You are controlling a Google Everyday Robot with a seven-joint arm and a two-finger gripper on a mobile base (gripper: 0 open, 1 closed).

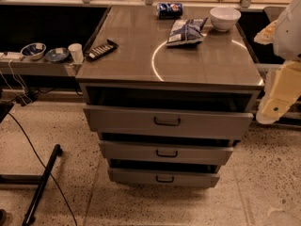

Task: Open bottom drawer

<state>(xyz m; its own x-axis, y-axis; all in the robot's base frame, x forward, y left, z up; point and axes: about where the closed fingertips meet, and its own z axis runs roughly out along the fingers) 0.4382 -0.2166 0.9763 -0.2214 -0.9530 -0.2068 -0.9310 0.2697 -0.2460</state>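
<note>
Camera view: the gripper [273,108] hangs at the right edge of the frame, just beside the cabinet's right front corner and level with the top drawer [131,119]. It is open, and it holds nothing visible. It is well apart from the bottom drawer [136,175], with the middle drawer [131,150] between the two heights. The bottom drawer sits lowest in the grey cabinet, just above the speckled floor [70,126]. Its front faces the camera, its long axis runs left to right, and its small dark loop handle [165,179] sits at centre, with a dark gap above the front. On the cabinet top [127,65] lie a chip bag [186,31], a can [169,10] on its side, a white bowl [225,18] and a dark flat packet [100,50]. A side shelf on the left carries two bowls [33,50] and a white cup [75,52]. The white arm [291,27] comes down from the upper right, with its cream end pointing down and left.
</note>
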